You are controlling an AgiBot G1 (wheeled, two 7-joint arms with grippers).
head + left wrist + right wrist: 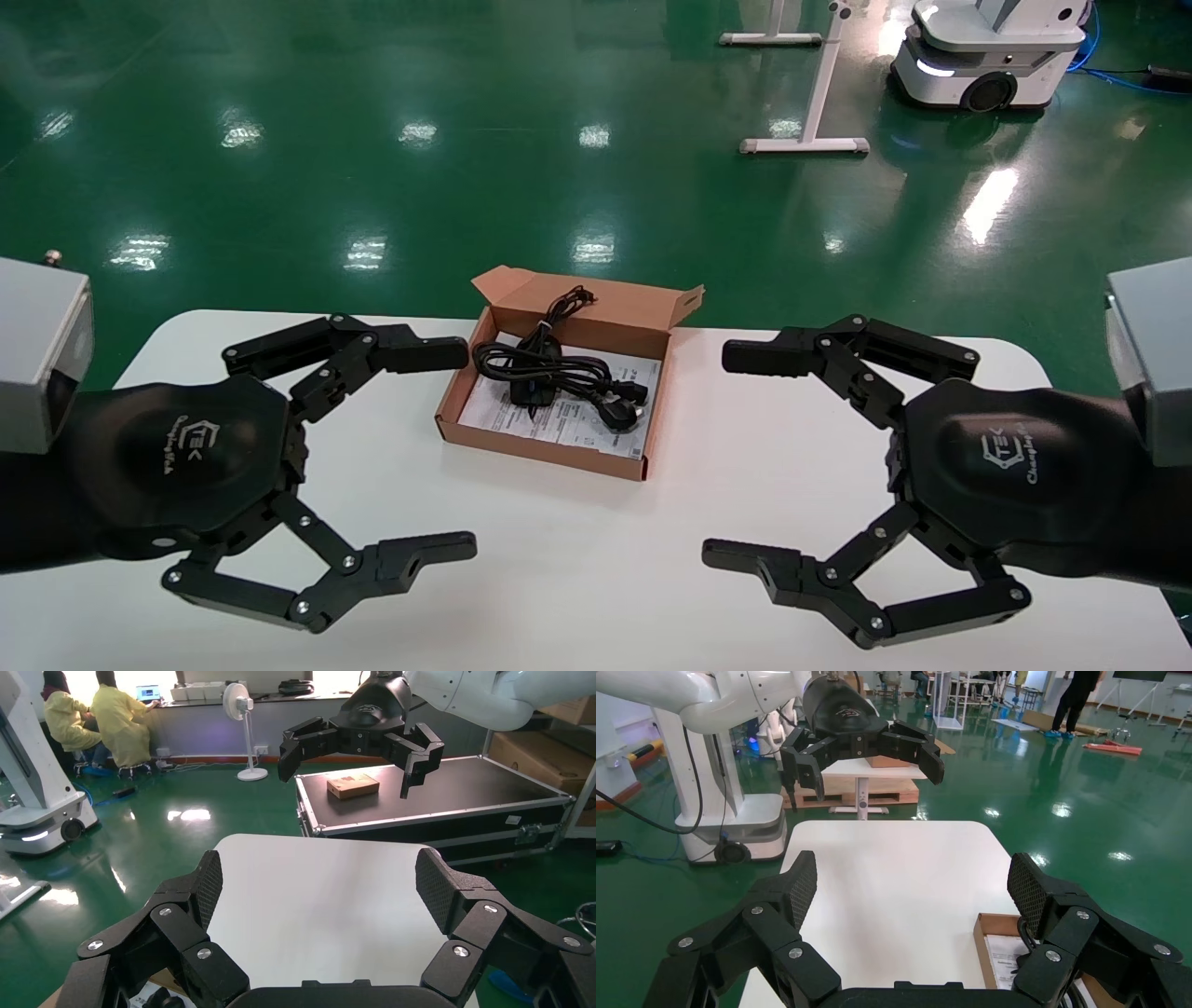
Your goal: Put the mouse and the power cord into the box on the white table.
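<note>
The brown cardboard box lies open in the middle of the white table, its lid folded back. Inside, on a printed sheet, rests the coiled black power cord, one chunky plug toward the front. A dark lump under the coils looks like the mouse; its thin cable runs up over the lid. My left gripper hovers open left of the box, empty. My right gripper hovers open on the box's right, empty, with the box corner beside one finger.
Green floor surrounds the table. A white mobile robot base and a white stand are beyond the far edge. A black flight case stands off the table's right end, and another white robot base off its left end.
</note>
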